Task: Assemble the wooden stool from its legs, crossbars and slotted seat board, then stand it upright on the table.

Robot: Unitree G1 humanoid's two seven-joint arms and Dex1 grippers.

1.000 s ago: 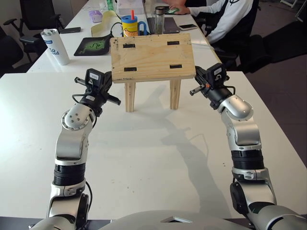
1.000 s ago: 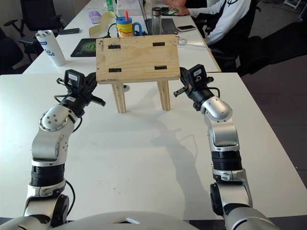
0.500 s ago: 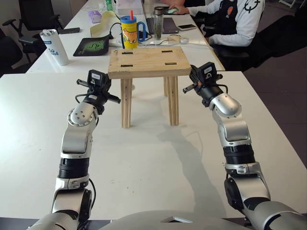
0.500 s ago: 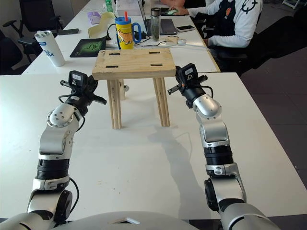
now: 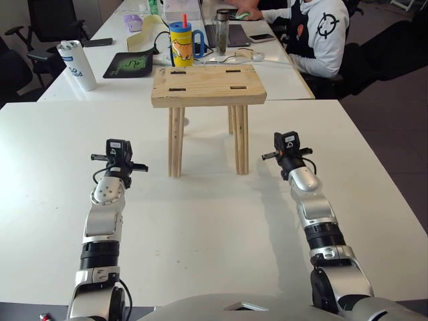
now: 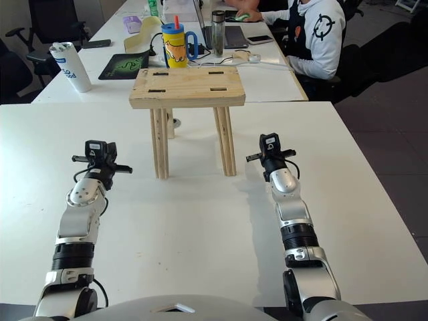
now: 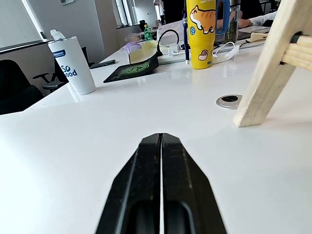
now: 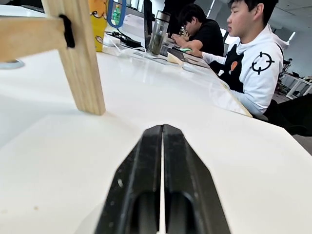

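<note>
Left wrist view: left pincer (image 7: 161, 139) fully together, empty; right pincer (image 8: 162, 130) likewise, both clear of the stool (image 5: 207, 87)

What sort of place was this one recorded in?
Most likely a shared office or lab workspace: long white tables, black office chairs at the far left, and a mouse pad and white paper towel roll on the next table.

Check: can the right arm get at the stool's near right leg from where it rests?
Probably yes. The right gripper sits low over the table beside that leg, with bare tabletop between; its fingers are shut and would need opening.
</note>
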